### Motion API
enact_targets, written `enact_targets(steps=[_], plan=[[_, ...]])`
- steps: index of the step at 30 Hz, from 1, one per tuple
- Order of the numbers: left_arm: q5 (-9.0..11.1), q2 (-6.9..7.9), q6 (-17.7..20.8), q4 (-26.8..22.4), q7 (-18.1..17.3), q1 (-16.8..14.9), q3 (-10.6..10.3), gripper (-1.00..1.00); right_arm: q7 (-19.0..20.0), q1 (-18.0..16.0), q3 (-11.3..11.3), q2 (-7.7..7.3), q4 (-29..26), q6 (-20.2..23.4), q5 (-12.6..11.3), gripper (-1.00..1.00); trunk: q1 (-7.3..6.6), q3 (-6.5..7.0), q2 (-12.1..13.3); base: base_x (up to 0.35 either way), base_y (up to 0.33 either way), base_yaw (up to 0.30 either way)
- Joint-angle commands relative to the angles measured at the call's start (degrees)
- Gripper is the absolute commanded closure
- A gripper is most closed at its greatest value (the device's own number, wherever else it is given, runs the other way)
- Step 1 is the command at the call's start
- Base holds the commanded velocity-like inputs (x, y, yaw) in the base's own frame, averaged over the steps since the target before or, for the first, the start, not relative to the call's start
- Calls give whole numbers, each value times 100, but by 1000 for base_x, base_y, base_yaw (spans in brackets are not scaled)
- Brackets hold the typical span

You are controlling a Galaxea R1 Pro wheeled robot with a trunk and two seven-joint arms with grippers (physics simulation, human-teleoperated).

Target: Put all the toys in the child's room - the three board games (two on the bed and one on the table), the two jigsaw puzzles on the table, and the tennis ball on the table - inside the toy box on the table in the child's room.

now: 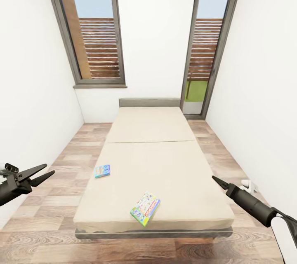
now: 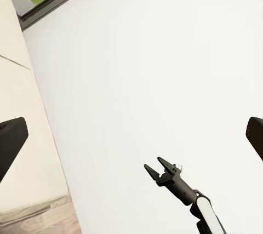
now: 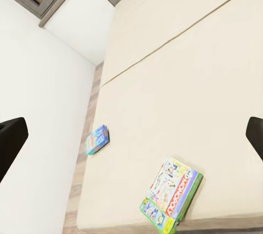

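Note:
The bed [image 1: 165, 165] with its beige mattress fills the middle of the child's room. Two board games lie on it: a small blue one [image 1: 102, 171] near the bed's left edge and the white-red-green Monopoly box [image 1: 145, 209] close to the foot. The right wrist view shows the blue one [image 3: 97, 139] and the Monopoly box [image 3: 171, 193] as well. My left gripper [image 1: 49, 169] hangs open over the floor left of the bed. My right gripper [image 1: 214, 178] is open too, beside the bed's right front corner, and its spread fingers [image 2: 154, 164] appear in the left wrist view. Both are empty. The table, toy box, puzzles and ball are out of view.
White walls close in on both sides, with narrow strips of wood-plank floor [image 1: 62, 173] along the bed. A tall window [image 1: 97, 29] and a glass door [image 1: 204, 50] stand behind the grey headboard [image 1: 149, 102]. A small white part of my right gripper shows at right.

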Motion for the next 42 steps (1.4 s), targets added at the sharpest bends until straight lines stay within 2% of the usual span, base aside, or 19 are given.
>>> enact_targets(steps=[1,14,18,23,27,28,35,40,42], plan=[[-5,1,23,3,-19,-5,2,-100,9,-6,4,1,-4,47,-17,-100,4,-13,-13,-1,154,0],[1,4,23,-2,-31,-5,20,-100,-2,-6,61,1,3,16,-2,-100,4,-12,-13,0,126,0],[3,31,29,-4,-36,-5,31,-100,-61,-42,82,2,205,27,0,-100,4,-12,-13,0,20,0],[4,61,32,-4,-38,-5,103,-100,-299,-340,135,-3,1001,54,-12,-100,4,-12,-13,0,5,0],[9,68,37,-7,-41,-5,246,-100,-434,-755,152,0,2034,13,-13,-100,4,-12,-13,0,1,0],[11,69,39,-9,-43,-5,276,-100,-451,-904,155,1,2432,-26,-14,-100,4,-12,-13,0,0,0],[13,71,41,-15,-45,-5,322,-100,-567,-1627,164,1,4122,-376,39,-100,4,-12,-13,0,0,0],[13,71,47,-13,-52,-5,329,-100,-836,-1818,157,8,4546,-384,-3,-100,4,-12,-13,0,0,0],[18,71,47,-13,-53,-5,342,-100,-954,-1843,153,37,4603,-377,-28,-100,48,-48,-93,0,0,0]])
